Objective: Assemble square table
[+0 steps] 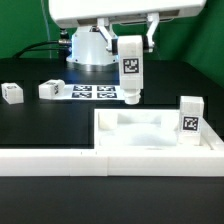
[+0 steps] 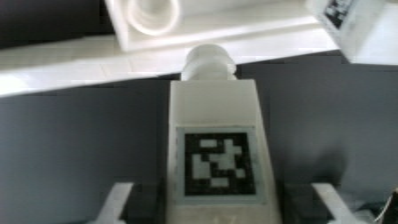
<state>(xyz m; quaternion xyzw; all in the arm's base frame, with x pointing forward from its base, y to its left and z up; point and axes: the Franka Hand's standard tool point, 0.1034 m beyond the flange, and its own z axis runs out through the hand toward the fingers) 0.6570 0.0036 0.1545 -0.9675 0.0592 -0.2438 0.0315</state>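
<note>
Nearest you, the border wall (image 1: 50, 160) is running low and white across the front of the exterior view. Just behind it the tabletop slab (image 1: 150, 128) is lying flat on the black table (image 1: 40, 125), toward the exterior view's right. It is a white square piece with a raised rim around a sunken middle. In the wrist view you are seeing one corner of the slab (image 2: 214, 30) with a round hole close to its edge.

You are looking at the gripper (image 1: 131, 42) clamping the upper end of the held leg (image 1: 131, 72). Its jaws are closed in only to the leg's width, and nothing else is between them. The held leg is hanging upright with its black-and-white tag facing the camera and its narrower rounded peg pointing down. It is sitting above the table, high over the slab. In the wrist view the gripper (image 2: 221, 205) is showing a finger on each side of the held leg (image 2: 217, 130), whose peg is pointing toward the slab's corner.

A standing leg (image 1: 190, 118) is resting upright at the slab's end toward the exterior view's right, tag forward. A far-left leg (image 1: 12, 93) and a second lying leg (image 1: 53, 89) are lying well apart from the slab. The marker board (image 1: 95, 93) is lying beside the second one.
</note>
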